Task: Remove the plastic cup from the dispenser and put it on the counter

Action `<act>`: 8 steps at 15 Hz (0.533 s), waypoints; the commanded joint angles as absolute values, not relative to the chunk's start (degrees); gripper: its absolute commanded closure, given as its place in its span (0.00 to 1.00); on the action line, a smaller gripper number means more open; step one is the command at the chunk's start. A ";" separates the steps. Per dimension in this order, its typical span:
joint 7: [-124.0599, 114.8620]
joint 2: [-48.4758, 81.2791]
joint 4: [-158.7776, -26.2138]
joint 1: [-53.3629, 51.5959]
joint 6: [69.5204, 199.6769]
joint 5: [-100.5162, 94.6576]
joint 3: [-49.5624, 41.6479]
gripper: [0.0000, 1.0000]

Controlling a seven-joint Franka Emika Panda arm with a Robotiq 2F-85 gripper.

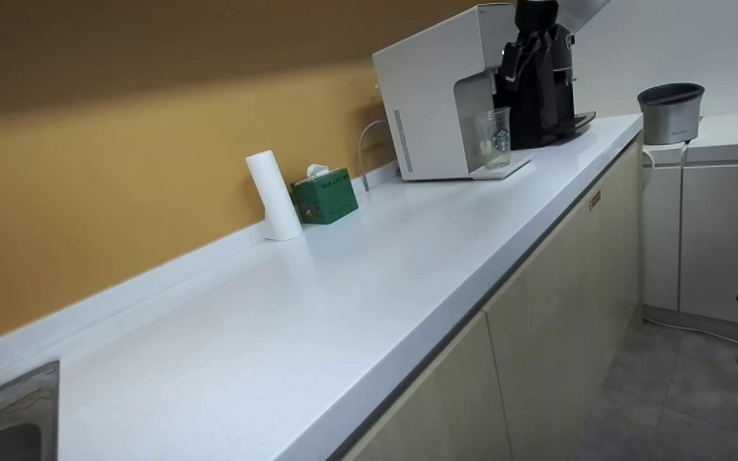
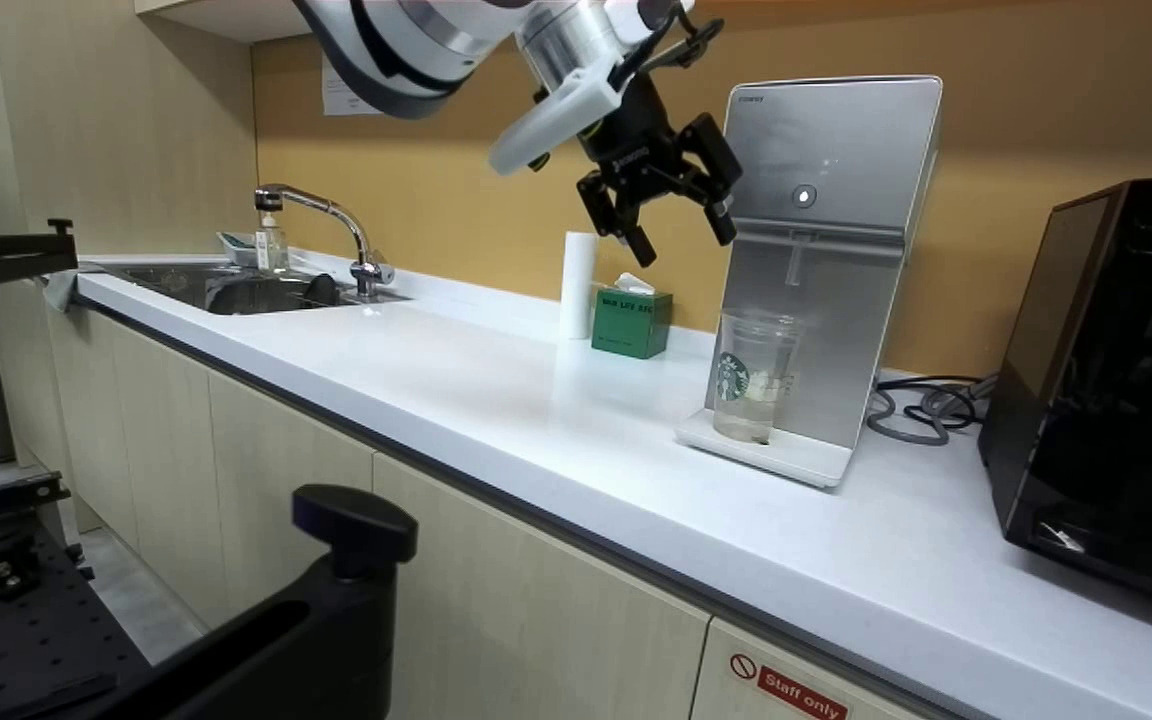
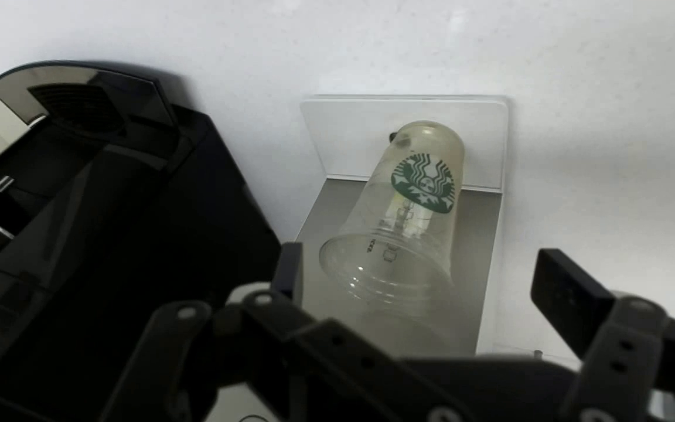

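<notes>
In an exterior view: ochre wall across upper left, top in shadow, brighter below. White wall, upper right. White cabinet at right; pale doors, right of centre. Grey tiled floor, lower right.

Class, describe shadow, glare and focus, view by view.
In an exterior view, shadow darkens the upper orange wall; in an exterior view, the black machine catches a bright glint; in the wrist view, the cup shows glints near its rim and the gripper looks slightly soft.
</notes>
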State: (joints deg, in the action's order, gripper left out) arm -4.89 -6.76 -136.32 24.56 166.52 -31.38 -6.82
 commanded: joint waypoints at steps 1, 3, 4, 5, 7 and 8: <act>-7.89 -0.19 -131.61 24.78 169.95 -31.47 -6.40 0.00; -10.95 2.58 -129.48 25.20 171.79 -33.09 -6.51 0.00; -13.89 3.98 -128.07 25.34 172.14 -34.58 -6.94 0.00; -15.92 5.13 -127.03 25.11 172.32 -34.84 -7.39 0.00; -17.99 7.08 -125.64 24.58 173.44 -34.87 -8.08 0.00; -18.06 7.88 -125.20 24.38 174.43 -34.81 -8.28 0.00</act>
State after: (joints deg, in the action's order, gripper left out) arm -13.52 4.68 -128.65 24.91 172.68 -32.89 -7.42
